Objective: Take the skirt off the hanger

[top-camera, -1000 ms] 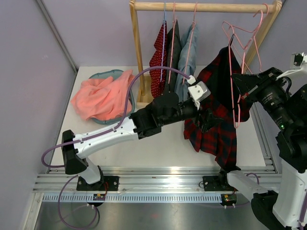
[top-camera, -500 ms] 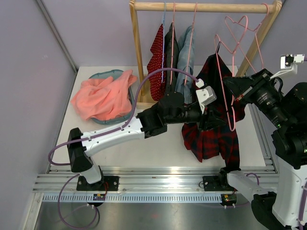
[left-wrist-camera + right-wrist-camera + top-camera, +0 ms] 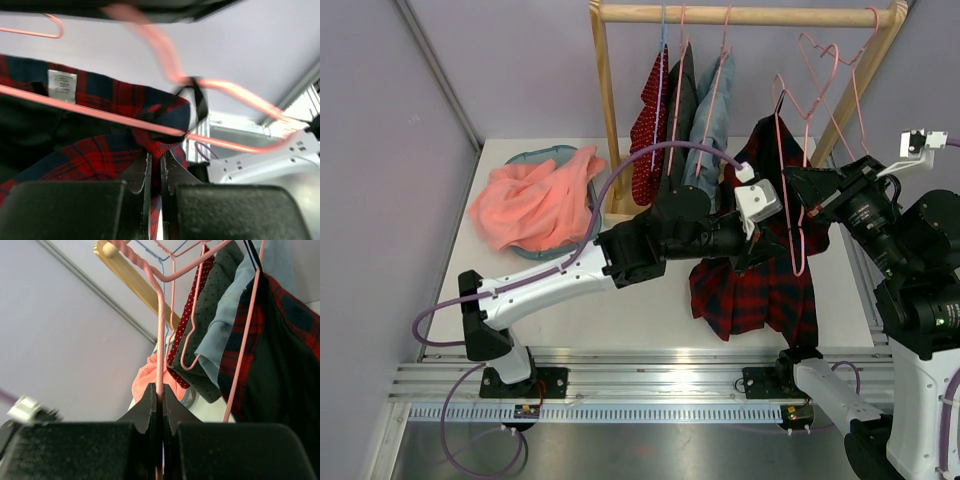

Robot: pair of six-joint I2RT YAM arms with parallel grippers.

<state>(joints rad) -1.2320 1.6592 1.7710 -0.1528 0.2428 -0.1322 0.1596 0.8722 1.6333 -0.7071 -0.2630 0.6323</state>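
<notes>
Pulling the skirt [image 3: 752, 285] free is your step now: left gripper [image 3: 155, 157] clamped on its plaid cloth, right gripper [image 3: 159, 392] pinching the pink hanger [image 3: 161, 330], at 3 o'clock over the table [image 3: 620, 310]. Next, draw the cloth toward 6 o'clock, hanger steady.

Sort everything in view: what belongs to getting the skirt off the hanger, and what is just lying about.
Job in hand:
plaid skirt
pink hanger carrying it
left gripper, shut on the skirt
right gripper, shut on the hanger

Lying about:
wooden rack
red dotted garment, dark garment, blue garment hanging on it
pink cloth
teal basket
</notes>
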